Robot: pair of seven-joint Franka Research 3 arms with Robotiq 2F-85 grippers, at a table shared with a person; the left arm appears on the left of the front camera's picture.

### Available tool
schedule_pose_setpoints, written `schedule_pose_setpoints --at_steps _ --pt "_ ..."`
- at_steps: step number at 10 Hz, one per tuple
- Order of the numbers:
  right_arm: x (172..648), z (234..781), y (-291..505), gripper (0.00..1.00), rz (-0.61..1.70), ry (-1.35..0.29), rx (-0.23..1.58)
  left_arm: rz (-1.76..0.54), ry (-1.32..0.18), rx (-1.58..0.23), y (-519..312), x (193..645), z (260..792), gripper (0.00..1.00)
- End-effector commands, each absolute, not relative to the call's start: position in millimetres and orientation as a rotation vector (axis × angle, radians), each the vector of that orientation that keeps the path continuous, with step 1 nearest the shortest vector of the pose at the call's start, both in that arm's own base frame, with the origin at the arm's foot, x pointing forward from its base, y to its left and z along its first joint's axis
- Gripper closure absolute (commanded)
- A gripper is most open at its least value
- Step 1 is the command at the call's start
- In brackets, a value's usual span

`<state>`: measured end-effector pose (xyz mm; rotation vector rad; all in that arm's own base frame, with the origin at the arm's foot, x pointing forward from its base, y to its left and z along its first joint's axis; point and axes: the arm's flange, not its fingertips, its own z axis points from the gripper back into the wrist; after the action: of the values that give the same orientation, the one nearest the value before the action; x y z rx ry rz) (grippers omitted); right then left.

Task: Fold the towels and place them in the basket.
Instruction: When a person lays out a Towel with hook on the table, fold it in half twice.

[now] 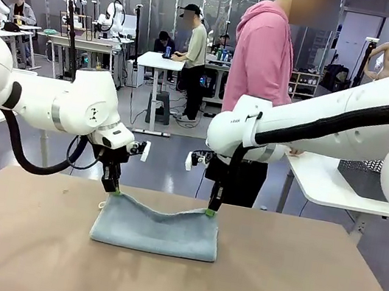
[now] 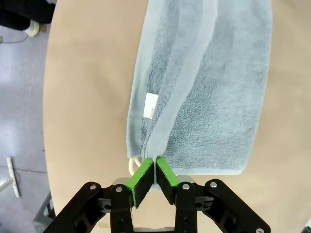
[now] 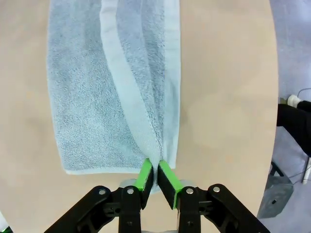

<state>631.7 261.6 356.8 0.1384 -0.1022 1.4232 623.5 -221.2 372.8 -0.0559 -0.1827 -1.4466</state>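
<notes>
The left pincer [image 1: 114, 190] is pinching shut on one far corner of a pale grey-blue towel [image 1: 156, 230], and the right pincer [image 1: 210, 211] is clamping together on the other far corner, both pointing down at the tan worktop [image 1: 306, 284]. Between the two pincers the gripped edge is hanging in a shallow sag, raised a little at each end, while the rest of the towel is lying flat on the worktop below them and on the robot's side of them. In the left wrist view the green pads [image 2: 142, 174] are meeting on a thin ridge of cloth, with the towel stretching straight away from the fingertips; a small white label [image 2: 149, 106] is sitting on the hem strip a little beyond them, and a white loop [image 2: 131, 165] is curling just beside one pad. In the right wrist view the pads are squeezing a like ridge, the towel running away from them in the same manner. Beyond both pincers a person [image 1: 262, 60] in a pink hooded top is standing at the far side
</notes>
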Motion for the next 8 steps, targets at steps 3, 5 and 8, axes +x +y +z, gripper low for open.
schedule_pose_setpoints --at_steps 3,5,8 --pt "638.6 347.1 264.4 0.89 1.36 -0.097 0.089 -1.422 -0.193 -0.027 -220.4 630.2 361.4 0.9" --pt "636.2 347.9 267.3 0.69 1.378 -0.134 0.09 -1.41 -0.23 -0.026 -223.1 630.0 359.6 0.51" --pt "634.8 351.0 267.6 0.07 1.377 -0.174 0.039 -1.398 -0.257 0.02 -221.0 628.2 363.0 0.0"
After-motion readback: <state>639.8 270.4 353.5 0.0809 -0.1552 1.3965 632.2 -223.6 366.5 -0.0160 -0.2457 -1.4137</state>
